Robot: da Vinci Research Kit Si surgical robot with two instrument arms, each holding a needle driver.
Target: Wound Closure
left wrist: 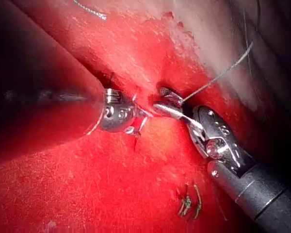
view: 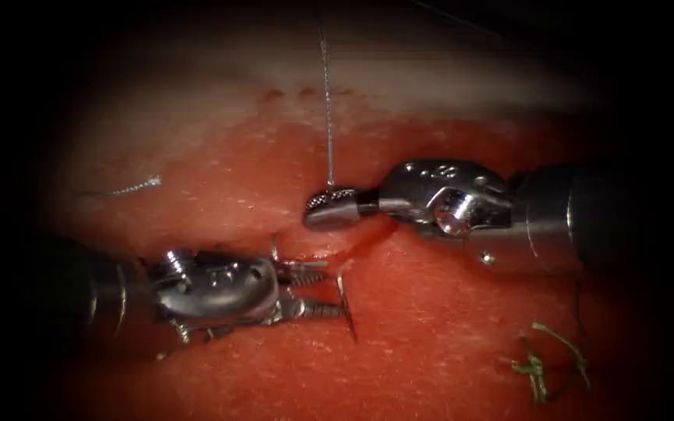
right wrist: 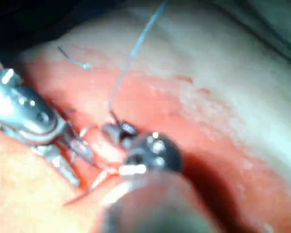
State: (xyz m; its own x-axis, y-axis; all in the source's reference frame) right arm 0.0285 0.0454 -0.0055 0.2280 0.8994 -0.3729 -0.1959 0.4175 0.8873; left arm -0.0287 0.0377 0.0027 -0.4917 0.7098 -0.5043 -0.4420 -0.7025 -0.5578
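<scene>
Your left tool (view: 317, 292) has its jaws parted, one above the other, and the curved needle (view: 345, 306) stands just off their tips; whether the lower jaw touches it cannot be told. You can see the needle's lower end sunk in the tissue (view: 446, 351), just below the cut (view: 352, 248), with its upper part rising free. Your right tool (view: 331, 209) has its jaws parted at the thread (view: 328, 109), which runs straight up from them across the pale upper tissue. A cut end of thread (view: 130, 187) lies well to the left, and greenish thread scraps (view: 544, 362) lie at lower right.
</scene>
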